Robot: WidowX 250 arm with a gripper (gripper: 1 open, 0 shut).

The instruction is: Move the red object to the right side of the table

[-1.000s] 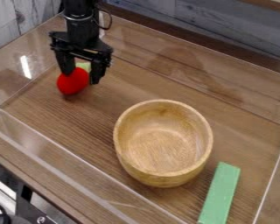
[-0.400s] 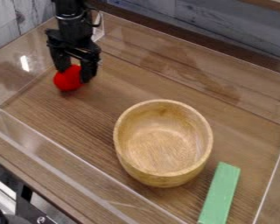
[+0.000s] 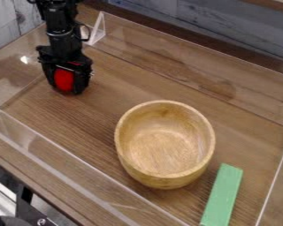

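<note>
The red object, a small rounded strawberry toy, rests on the brown wood-grain table at the far left. My black gripper hangs straight down over it with its fingers standing on either side of the toy. The jaws are open and the toy sits in the gap between them. Its leafy top is hidden by the gripper body.
A round wooden bowl sits right of centre towards the front. A flat green block lies at the front right corner. Low clear acrylic walls edge the tabletop.
The gripper has shifted left and lowered, from standing just right of and above the strawberry to straddling it. The strawberry has moved slightly left.
</note>
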